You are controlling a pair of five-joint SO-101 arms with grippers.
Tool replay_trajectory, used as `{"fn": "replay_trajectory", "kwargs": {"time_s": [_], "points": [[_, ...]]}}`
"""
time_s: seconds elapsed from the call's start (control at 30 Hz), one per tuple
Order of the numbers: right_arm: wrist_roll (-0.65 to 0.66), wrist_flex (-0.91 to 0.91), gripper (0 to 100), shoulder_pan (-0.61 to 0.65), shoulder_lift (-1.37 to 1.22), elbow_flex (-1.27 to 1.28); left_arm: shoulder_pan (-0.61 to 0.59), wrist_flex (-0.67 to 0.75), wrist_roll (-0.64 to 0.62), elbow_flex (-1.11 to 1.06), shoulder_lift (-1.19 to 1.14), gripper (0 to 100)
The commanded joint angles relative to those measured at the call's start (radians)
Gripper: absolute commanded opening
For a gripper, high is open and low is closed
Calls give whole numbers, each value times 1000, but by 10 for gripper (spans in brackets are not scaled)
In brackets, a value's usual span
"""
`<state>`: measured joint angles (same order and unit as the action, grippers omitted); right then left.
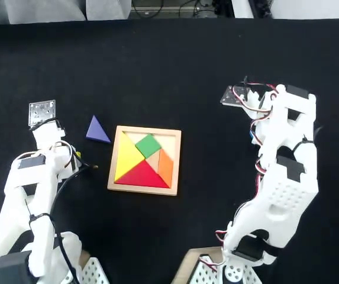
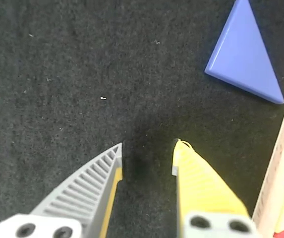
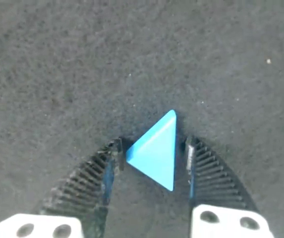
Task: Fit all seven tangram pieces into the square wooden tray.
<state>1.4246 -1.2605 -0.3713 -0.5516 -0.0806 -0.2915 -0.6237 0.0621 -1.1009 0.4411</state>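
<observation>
The wooden tray (image 1: 147, 129) holds yellow, red, green and orange pieces (image 1: 141, 176); a purple triangle (image 1: 97, 131) lies just beside it. The left claw (image 2: 148, 145) is spread and empty. The right claw (image 3: 154, 145) is spread around a light blue triangle (image 3: 157, 154) on the tabletop (image 1: 216, 59).

Black cloth (image 1: 175, 65) laid over whole table. Past far edge: pale grey sheets (image 1: 51, 9) left, dark cables (image 1: 175, 7) centre, white surface (image 1: 311, 7) right.

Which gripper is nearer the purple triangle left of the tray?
Left. The left gripper hangs open beside the purple triangle; the right gripper is across the tray, straddling a light-blue triangle.
</observation>
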Motion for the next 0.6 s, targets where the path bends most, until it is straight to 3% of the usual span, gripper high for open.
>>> {"fn": "replay_trajectory", "kwargs": {"time_s": [0.0,0.2,0.4,0.57], "points": [[14,35,212,-26,-19,-19,12,18,-12,13,3,170],[14,35,90,-31,-22,-19,12,18,-12,13,3,170],[9,18,80,-15,-2,-45,12,18,-12,12,3,170],[8,-175,78,46,96,-140,12,18,-12,10,5,170]]}}
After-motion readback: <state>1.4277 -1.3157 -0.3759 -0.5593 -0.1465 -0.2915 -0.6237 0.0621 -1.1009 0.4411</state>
